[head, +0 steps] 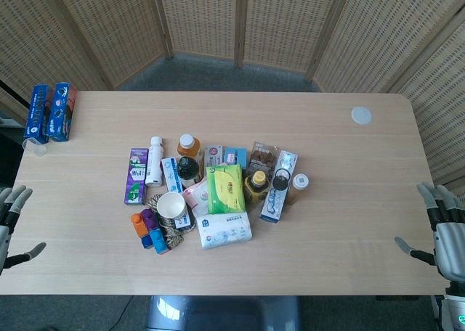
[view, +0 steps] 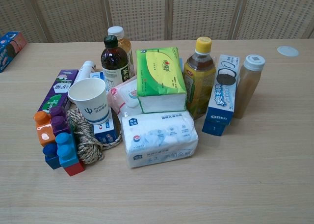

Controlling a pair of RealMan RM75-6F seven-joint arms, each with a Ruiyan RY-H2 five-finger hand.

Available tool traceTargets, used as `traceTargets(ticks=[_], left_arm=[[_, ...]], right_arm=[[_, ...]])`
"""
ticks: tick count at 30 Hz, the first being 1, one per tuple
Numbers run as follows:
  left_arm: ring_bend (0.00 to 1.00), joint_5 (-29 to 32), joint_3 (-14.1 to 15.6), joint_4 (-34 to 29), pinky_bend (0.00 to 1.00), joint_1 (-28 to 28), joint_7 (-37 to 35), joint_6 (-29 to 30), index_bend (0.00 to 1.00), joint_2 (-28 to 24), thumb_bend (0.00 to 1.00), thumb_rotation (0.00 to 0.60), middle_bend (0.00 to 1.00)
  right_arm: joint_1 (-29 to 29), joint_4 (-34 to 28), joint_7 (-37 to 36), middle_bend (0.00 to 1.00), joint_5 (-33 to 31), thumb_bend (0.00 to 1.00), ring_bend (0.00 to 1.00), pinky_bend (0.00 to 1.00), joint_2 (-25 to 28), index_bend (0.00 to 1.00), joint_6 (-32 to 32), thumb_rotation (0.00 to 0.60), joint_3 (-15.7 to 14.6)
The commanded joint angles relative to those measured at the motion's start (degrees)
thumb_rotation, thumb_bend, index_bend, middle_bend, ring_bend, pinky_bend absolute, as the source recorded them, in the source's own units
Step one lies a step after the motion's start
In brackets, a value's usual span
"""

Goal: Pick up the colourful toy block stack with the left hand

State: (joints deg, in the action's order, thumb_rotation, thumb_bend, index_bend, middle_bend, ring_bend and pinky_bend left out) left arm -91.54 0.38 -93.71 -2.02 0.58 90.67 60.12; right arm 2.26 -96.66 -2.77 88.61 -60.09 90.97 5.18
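Both hands sit at the counter's near corners, fingers spread, holding nothing: left hand, right hand. The toy block stack lies at the near-left edge of the clutter, touching one rope coil. One paper cup stands behind it. Two tissue packs: green resting behind white. Four bottles stand upright.

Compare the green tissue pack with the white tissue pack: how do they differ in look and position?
The green tissue pack is bright green with a yellow label; the white tissue pack is white with pale blue print. The green one lies farther from the robot; the white one lies nearer, just in front of it. Both are soft plastic-wrapped packs lying flat.
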Motion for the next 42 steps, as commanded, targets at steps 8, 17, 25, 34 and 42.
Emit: traceTargets(ticks=[8, 17, 25, 34, 42], left_arm=[[0.00, -2.1, 0.9, 1.5, 0.00, -2.0, 1.9, -3.5, 0.00, 0.2, 0.00, 0.600, 0.00], [0.00, -8.9, 1.6, 0.8, 0.00, -10.6, 10.4, -14.5, 0.00, -1.0, 0.00, 0.600, 0.00], [0.00, -11.1, 1.9, 3.1, 0.00, -16.8, 17.1, -23.8, 0.00, 2.8, 0.00, 0.600, 0.00], [0.00, -9.5, 2.3, 3.4, 0.00, -20.0, 23.5, -30.0, 0.00, 7.3, 0.00, 0.600, 0.00], [0.00, -6.4, 1.6, 3.1, 0.00, -21.9, 28.8, -33.4, 0.00, 10.5, 0.00, 0.600, 0.00]], right_arm=[[-0.1, -0.2, -0.4, 0.00, -0.1, 0.00, 0.00, 0.00, 0.2, 0.00, 0.2, 0.600, 0.1], [-0.2, -0.4, -0.2, 0.00, -0.1, 0.00, 0.00, 0.00, 0.2, 0.00, 0.2, 0.600, 0.1], [-0.3, -0.4, -0.6, 0.00, -0.2, 0.00, 0.00, 0.00, 0.4, 0.00, 0.2, 0.600, 0.2], [-0.3, -0.3, -1.3, 0.00, -0.4, 0.00, 0.00, 0.00, 0.6, 0.00, 0.2, 0.600, 0.4], [-0.4, -0.3, -1.6, 0.00, -0.4, 0.00, 0.00, 0.00, 0.7, 0.00, 0.3, 0.600, 0.4]])
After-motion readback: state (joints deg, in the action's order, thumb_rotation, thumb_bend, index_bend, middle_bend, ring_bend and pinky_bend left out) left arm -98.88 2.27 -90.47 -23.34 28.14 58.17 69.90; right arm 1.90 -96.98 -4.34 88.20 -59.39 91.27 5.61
